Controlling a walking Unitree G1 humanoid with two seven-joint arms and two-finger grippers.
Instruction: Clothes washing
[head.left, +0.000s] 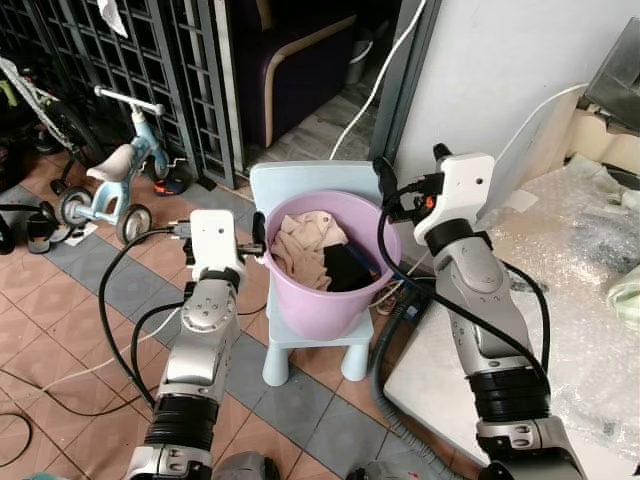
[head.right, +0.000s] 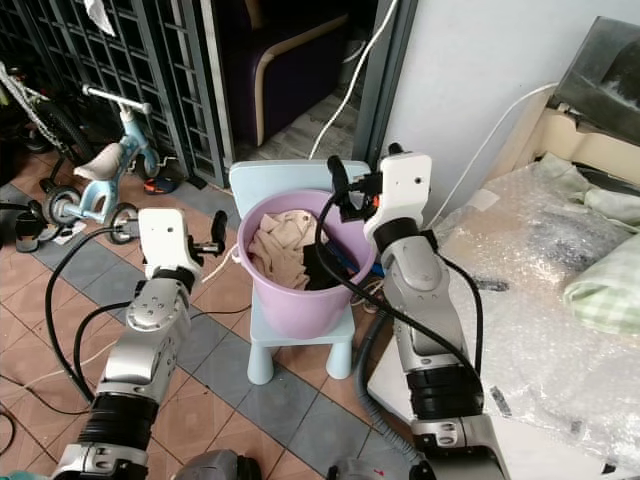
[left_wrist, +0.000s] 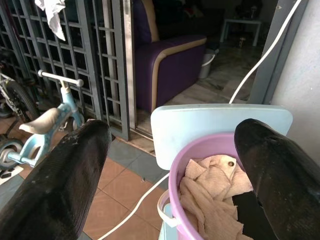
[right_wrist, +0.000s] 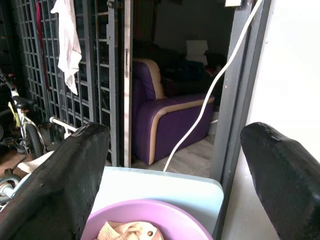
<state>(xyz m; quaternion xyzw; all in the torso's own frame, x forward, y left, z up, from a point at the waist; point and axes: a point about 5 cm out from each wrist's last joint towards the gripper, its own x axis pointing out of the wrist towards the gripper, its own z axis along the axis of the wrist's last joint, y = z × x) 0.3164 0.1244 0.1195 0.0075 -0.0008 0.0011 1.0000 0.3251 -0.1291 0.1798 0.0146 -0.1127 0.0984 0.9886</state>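
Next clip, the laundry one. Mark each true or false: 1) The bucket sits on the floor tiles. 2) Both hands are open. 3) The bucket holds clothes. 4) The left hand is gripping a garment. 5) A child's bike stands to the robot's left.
1) False. The purple bucket sits on a pale blue chair.
2) True. The left hand and the right hand each have their fingers spread, one on either side of the bucket rim.
3) True. Beige clothes and a black garment lie inside.
4) False. The left hand is empty, beside the bucket's outer wall.
5) True. A small light blue bike stands by the metal grille.
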